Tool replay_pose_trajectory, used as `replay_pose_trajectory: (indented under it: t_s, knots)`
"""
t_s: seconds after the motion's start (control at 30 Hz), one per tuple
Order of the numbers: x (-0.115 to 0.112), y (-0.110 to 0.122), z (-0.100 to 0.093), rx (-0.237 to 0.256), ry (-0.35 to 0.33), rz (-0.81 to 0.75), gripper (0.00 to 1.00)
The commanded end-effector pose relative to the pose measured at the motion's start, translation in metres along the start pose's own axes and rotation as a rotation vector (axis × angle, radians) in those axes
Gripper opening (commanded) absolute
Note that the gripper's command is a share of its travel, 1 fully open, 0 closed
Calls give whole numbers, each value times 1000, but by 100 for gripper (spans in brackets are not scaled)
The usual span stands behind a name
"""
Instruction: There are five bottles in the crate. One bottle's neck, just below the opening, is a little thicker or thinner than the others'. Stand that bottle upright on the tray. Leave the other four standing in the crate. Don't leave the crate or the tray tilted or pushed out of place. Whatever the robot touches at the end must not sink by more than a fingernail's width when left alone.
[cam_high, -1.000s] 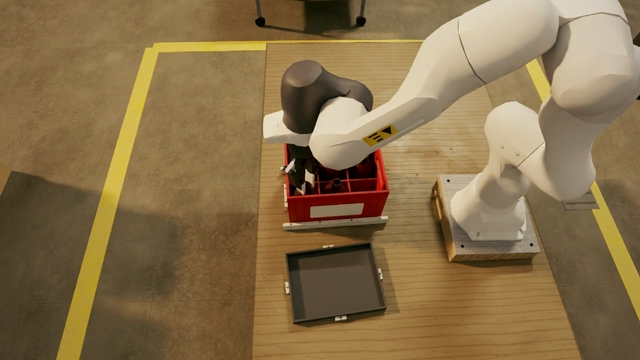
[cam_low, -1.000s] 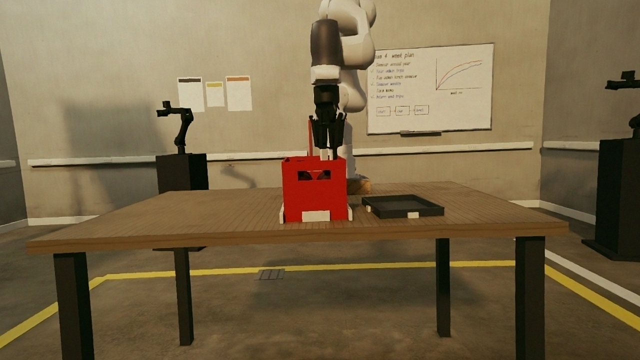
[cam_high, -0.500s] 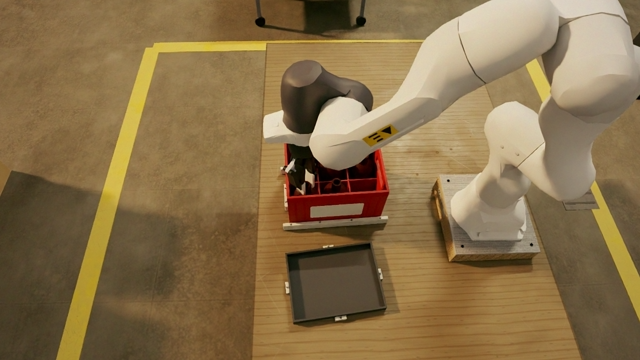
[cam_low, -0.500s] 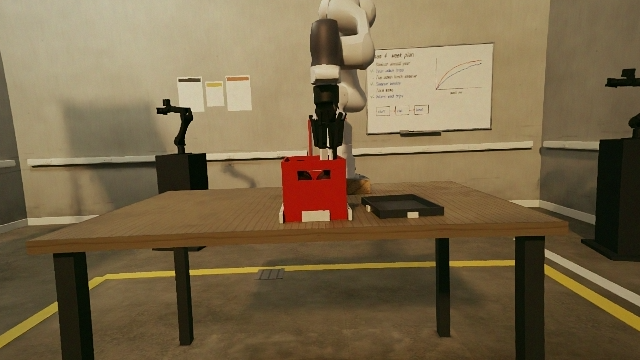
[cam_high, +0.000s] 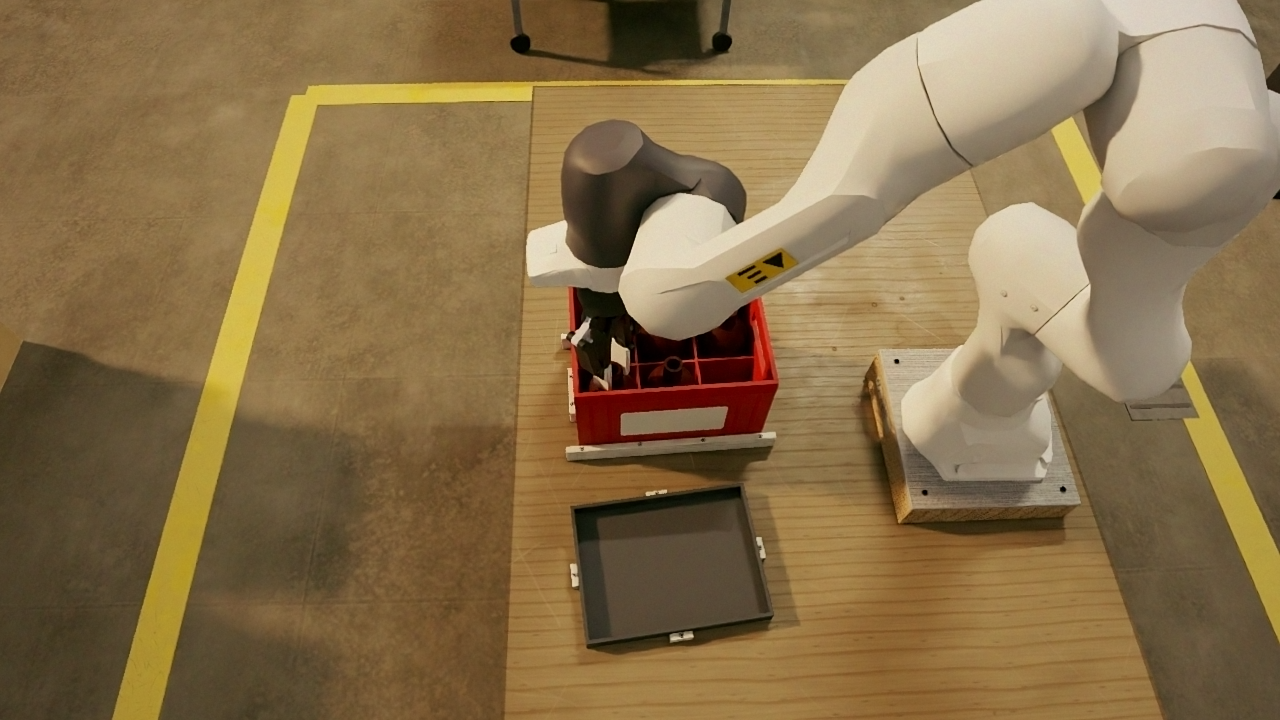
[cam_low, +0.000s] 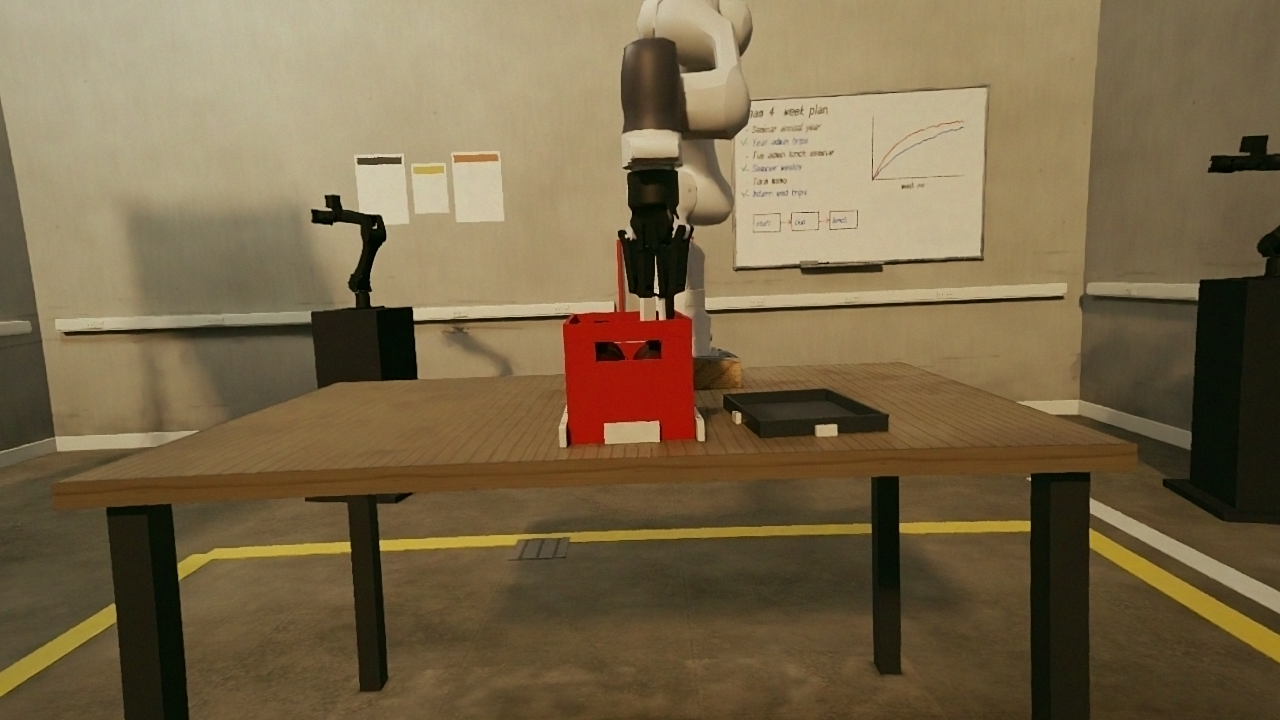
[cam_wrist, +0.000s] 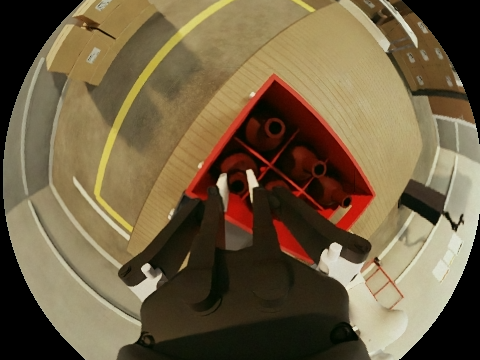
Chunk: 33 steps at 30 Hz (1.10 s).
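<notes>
The red crate stands level, with brown bottles in its compartments. My gripper points down into it and is shut on the neck of one bottle, with a pale pad on each side. That bottle is upright in its compartment; whether its base is raised is hidden. Other bottles stand in the crate, and another is partly hidden by a finger. The dark tray lies flat and empty. Neck thickness differences cannot be told.
White strips border the crate, and small white blocks sit around the tray. The robot base stands on a wooden block to the right in the top view. The arm crosses above the crate. The crate's walls and dividers surround the bottles.
</notes>
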<state>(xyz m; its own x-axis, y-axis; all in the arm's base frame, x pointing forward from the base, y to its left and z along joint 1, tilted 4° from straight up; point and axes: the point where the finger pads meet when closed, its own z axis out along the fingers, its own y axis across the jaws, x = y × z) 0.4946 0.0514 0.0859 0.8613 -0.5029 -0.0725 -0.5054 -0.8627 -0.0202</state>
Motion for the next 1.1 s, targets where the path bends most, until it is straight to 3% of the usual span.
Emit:
replay_pose_trajectory:
  t_s: [0.0, 1.07]
  knots:
    - [1, -1, -4, 3, 1, 2, 10]
    - [5, -1, -35, 3, 1, 2, 10]
